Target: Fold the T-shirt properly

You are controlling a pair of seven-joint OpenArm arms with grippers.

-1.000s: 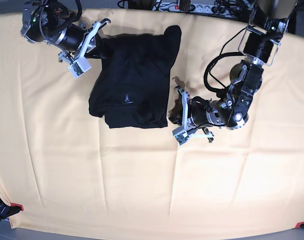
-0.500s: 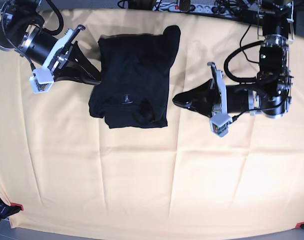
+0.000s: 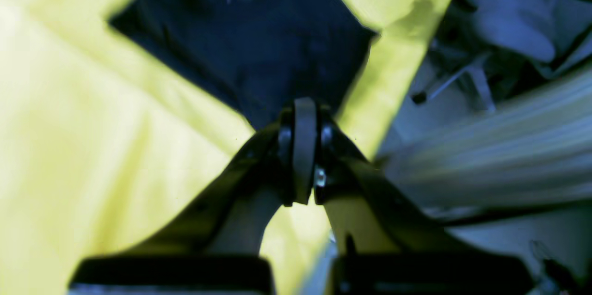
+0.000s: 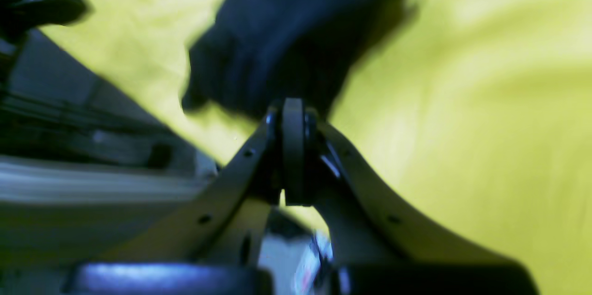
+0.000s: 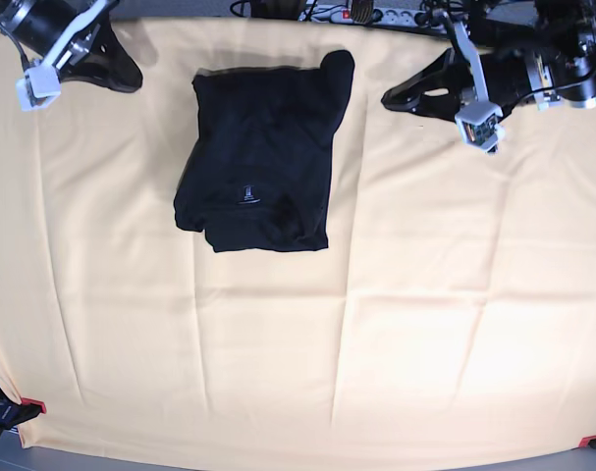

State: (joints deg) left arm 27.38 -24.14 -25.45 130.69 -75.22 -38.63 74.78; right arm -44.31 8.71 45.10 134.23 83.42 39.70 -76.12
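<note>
T-shirt (image 5: 263, 157): black, lying folded into a compact rectangle on the yellow cloth-covered table (image 5: 425, 324), in the upper middle of the base view; touched by neither arm.
Long axis: runs from the far table edge toward the near edge, slightly tilted; the far end is the wider.
Right gripper (image 5: 119, 77): at the far corner on the base view's left, well apart from the garment, which lies ahead of its tips. Its wrist view shows the fingers (image 4: 293, 147) pressed together with nothing between them.
Left gripper (image 5: 396, 98): near the far edge on the base view's right, tips pointing toward the shirt's upper corner. Its wrist view shows the fingers (image 3: 303, 147) likewise closed and empty.
Nearer arm: judged the left, though both stand clear.
Stage: the fold appears complete; any coming move is likely only a retreat or a tidy of the bunched lower edge.
Label: a tiny pale mark (image 5: 247, 192) on the shirt's lower half; too small to read. No other writing is legible.
</note>
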